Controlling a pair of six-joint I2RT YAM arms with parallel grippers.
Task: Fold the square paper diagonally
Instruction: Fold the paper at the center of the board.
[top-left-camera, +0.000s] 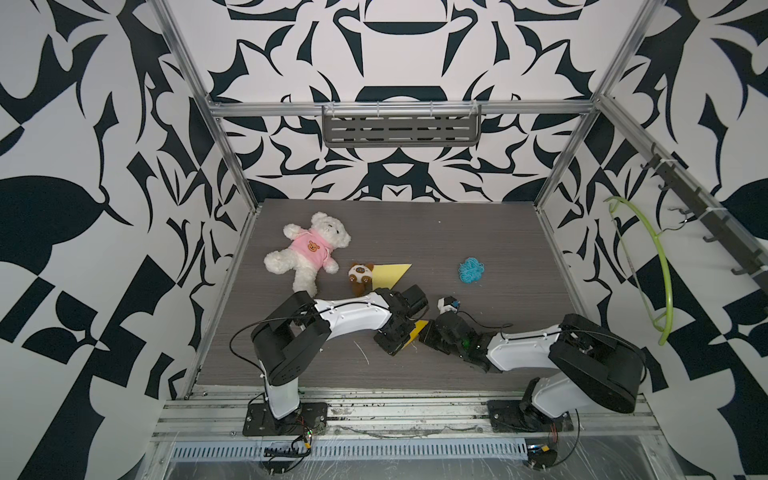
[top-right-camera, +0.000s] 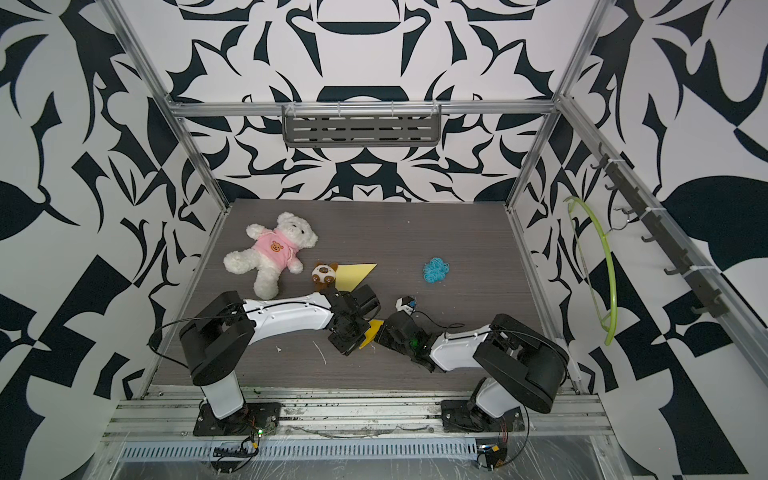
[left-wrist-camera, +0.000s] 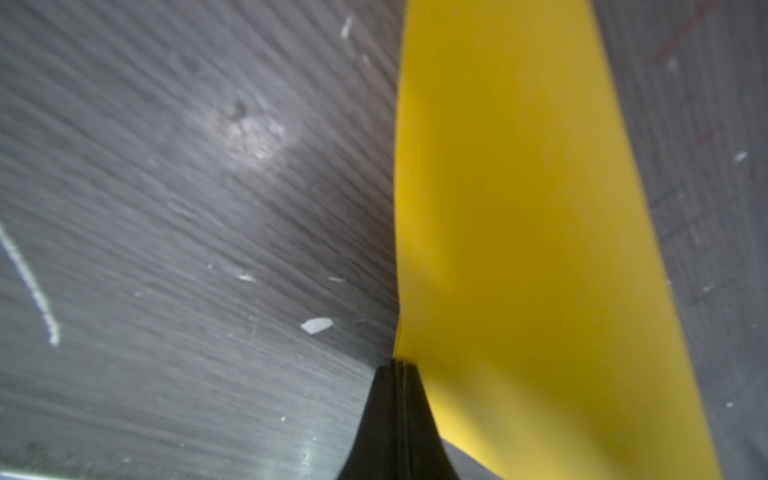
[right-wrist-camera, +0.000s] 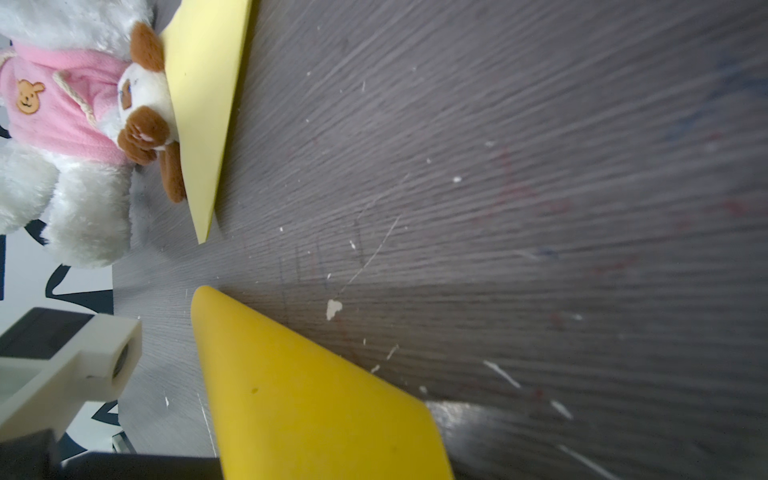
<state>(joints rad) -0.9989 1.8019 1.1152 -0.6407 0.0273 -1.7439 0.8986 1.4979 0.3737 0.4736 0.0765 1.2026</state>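
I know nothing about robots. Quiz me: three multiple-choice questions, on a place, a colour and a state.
1. The small brown plush lies: A on the teddy; B against the pale folded paper; C alone in a far corner.
2. The teddy's top is: A green; B blue; C pink.
3. The left tool is: A wide open; B shut on the yellow paper; C gripping the teddy.
B, it touches that paper's edge; C, pink fleece; B, it pinches the sheet's edge.
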